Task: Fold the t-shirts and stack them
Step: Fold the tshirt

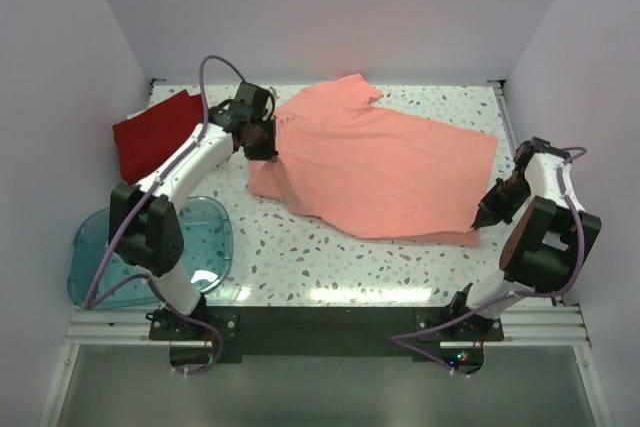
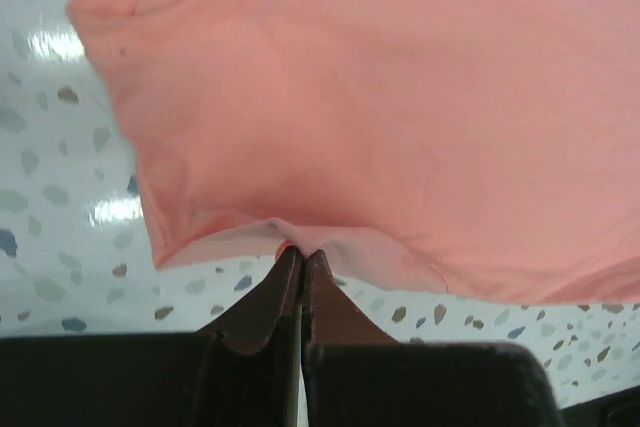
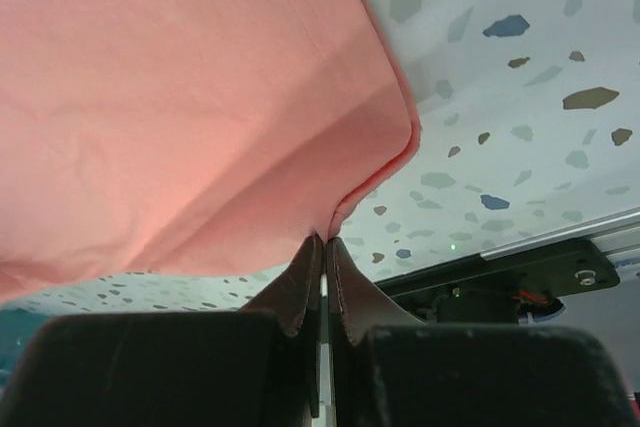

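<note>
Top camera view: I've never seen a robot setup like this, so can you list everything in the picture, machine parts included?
salmon-pink t-shirt: one, salmon-pink, spread across the middle of the table
deep red t-shirt: one, deep red, far left corner of the table
plastic tub: one, translucent blue, near left edge, partly behind the left arm
table: one, white with dark speckles, under everything
left arm: one, white and black, reaching to the pink shirt's left edge
right arm: one, white and black, at the shirt's near right corner
left gripper: one, black, shut on the shirt's edge
right gripper: one, black, shut on the shirt's corner
</note>
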You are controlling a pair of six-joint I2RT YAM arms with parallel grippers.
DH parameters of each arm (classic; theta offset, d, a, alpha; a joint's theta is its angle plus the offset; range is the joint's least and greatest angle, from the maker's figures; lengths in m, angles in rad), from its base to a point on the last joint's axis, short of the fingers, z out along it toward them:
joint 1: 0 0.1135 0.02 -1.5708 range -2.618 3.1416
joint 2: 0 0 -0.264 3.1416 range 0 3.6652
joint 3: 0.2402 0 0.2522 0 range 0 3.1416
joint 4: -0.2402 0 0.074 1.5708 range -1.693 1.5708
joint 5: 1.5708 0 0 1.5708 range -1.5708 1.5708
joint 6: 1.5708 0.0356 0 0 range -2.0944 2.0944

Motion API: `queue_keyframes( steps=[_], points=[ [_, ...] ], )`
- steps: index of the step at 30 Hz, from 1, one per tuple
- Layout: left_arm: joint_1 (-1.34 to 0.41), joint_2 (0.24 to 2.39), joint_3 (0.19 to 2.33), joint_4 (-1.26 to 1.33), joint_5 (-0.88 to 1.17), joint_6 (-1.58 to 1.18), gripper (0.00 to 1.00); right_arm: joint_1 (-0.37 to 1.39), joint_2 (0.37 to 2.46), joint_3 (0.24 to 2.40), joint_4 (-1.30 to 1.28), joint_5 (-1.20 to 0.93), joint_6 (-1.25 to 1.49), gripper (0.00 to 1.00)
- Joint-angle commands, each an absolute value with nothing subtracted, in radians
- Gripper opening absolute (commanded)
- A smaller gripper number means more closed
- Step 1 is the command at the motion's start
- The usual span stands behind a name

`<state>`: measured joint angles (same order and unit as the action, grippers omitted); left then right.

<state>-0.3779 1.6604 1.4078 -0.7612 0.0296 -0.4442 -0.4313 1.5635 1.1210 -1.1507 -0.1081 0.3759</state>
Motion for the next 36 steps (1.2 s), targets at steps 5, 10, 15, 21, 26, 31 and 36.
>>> queue_keyframes(
  steps=[5,10,15,21,26,31,36],
  points=[
    [-0.373,1.857,1.753,-0.747,0.034,-0.324,0.00,-0.428,1.673,1.282,-1.111,-0.155,0.360,0.00],
    [-0.368,1.991,1.938,-0.782,0.044,-0.284,0.00,-0.426,1.746,1.365,-1.103,-0.175,0.376,0.00],
    [-0.361,2.078,2.045,-0.807,0.046,-0.265,0.00,-0.428,1.805,1.445,-1.106,-0.170,0.380,0.00],
    [-0.348,2.128,2.086,-0.779,0.075,-0.258,0.00,-0.426,1.873,1.486,-1.098,-0.172,0.385,0.00],
    [-0.350,2.177,2.146,-0.784,0.095,-0.245,0.00,-0.426,1.894,1.506,-1.098,-0.164,0.387,0.00],
    [-0.347,2.174,2.166,-0.779,0.058,-0.245,0.00,-0.429,1.885,1.525,-1.106,-0.160,0.391,0.00],
    [-0.339,2.168,2.175,-0.776,0.048,-0.250,0.00,-0.433,1.882,1.540,-1.117,-0.153,0.393,0.00]
  ],
)
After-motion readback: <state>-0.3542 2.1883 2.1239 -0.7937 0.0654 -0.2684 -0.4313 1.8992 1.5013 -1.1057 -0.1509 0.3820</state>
